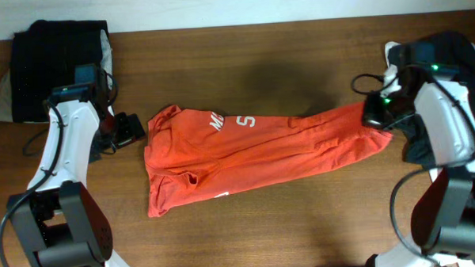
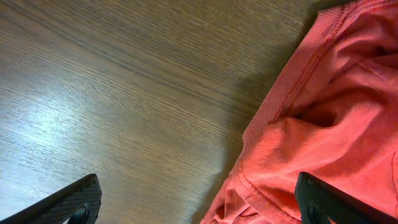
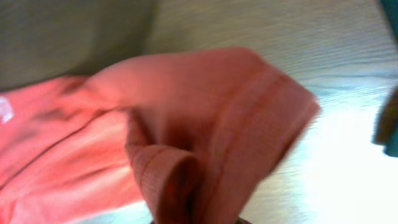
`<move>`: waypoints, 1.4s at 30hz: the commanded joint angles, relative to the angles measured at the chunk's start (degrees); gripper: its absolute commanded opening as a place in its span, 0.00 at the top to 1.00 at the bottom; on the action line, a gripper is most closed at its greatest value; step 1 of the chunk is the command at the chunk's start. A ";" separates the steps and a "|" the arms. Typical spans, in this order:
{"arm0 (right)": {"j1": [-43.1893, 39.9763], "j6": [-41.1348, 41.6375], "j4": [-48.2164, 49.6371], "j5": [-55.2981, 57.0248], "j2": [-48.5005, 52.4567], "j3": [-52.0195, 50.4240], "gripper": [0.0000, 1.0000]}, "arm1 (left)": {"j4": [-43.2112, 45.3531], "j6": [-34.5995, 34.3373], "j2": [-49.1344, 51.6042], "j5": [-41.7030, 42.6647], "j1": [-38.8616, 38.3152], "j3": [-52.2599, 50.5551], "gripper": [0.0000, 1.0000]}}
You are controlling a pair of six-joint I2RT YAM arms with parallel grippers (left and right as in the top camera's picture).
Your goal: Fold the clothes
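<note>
The red-orange T-shirt lies stretched across the table, white lettering near its top edge. My right gripper is shut on the shirt's right end; the right wrist view shows the bunched hem filling the jaws, fingers hidden by cloth. My left gripper is open just left of the shirt's left edge; in the left wrist view both fingertips straddle the ribbed edge of the shirt, one over bare wood, one over the fabric.
A pile of black garments lies at the back left corner. Another dark garment lies at the right edge behind the right arm. The wooden table shows bare in front of the shirt.
</note>
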 commanded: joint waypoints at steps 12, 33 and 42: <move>33.44 8.33 6.97 -1.66 7.02 0.17 0.96 | -0.37 0.09 -0.35 2.95 -3.96 0.02 0.01; 23.23 6.19 3.67 7.41 7.56 2.34 0.01 | -0.79 11.26 -0.35 7.89 -2.38 0.02 0.01; -9.11 6.71 3.17 5.88 7.56 2.71 0.01 | 8.13 21.77 0.04 33.83 7.21 -11.96 0.01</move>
